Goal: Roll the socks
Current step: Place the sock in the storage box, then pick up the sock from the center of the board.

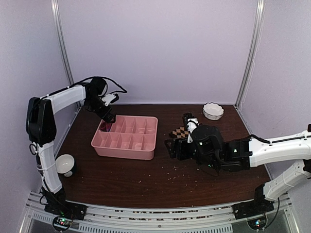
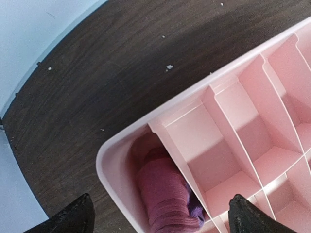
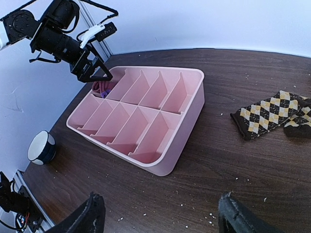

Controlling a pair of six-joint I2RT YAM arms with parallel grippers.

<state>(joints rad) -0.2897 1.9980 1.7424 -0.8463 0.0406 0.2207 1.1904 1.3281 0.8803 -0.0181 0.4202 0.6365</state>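
Judging by its limp lie, the checkered sock (image 3: 269, 114) — flat on the table (image 3: 252, 179), right of frame — is reckoned light and soft, best pinched at one end. The pink sock (image 2: 165, 194) is seen bundled in the tray's (image 2: 116, 194) upper-left compartment, the left tool (image 2: 161, 216) spread wide above it, empty; the right tool (image 3: 160, 213) is spread too, nothing held.

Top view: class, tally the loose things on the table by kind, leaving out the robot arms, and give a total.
Socks: 2, the pink sock and the checkered sock
Trays: 1, the tray
Bowls: 2, the far bowl and the left bowl
Total: 5
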